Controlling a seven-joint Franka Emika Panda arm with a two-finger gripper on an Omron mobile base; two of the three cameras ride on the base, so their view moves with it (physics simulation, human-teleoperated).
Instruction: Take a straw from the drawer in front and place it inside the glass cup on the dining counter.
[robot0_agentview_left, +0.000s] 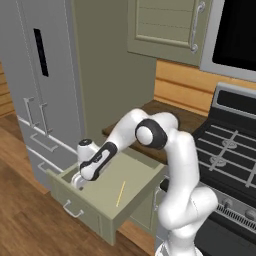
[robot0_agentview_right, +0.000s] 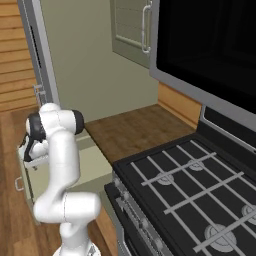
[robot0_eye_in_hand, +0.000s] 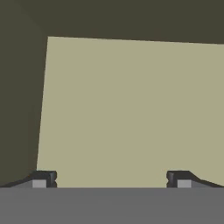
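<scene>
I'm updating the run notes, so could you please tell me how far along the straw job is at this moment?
Done: the drawer stands pulled open, and the straw lies loose on its floor. In hand: the gripper is down inside the drawer's left end with jaws wide open and nothing between them, off to the side of the straw. Left: move over the straw, grasp it, lift it out, carry it to the glass cup and put it in.

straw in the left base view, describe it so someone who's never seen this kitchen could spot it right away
Find the grey fridge on the left and the black stove on the right; between them a sage-green drawer stands pulled open below the wooden counter. On its pale floor, right of the open pincer, lies the straw. It is a thin, straight, pale-yellow stick, the one loose thing visible in the drawer.
</scene>
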